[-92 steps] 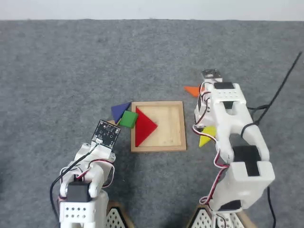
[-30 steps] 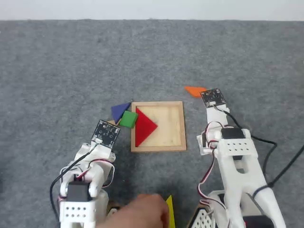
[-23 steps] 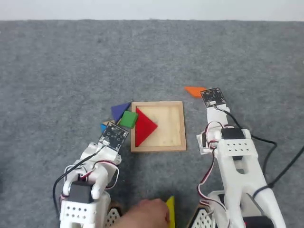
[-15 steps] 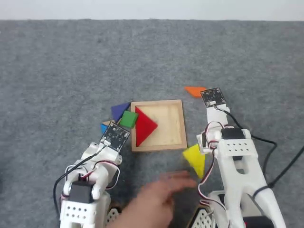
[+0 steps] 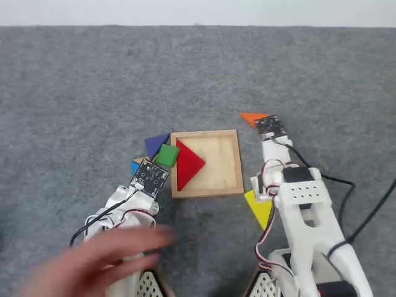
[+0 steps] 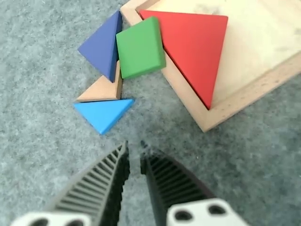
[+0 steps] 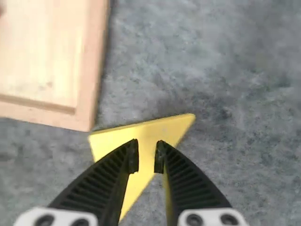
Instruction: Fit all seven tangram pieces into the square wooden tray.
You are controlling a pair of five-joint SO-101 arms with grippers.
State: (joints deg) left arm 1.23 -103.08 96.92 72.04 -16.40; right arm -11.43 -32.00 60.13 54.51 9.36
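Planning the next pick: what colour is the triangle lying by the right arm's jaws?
Yellow; the triangle shows best in the right wrist view.

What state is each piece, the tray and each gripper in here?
wooden tray, mostly unfilled
red triangle, flat inside the tray
green square, lying across the tray's rim
yellow triangle, outside the tray
left gripper, nearly shut, empty
right gripper, nearly shut, empty, above the yellow triangle
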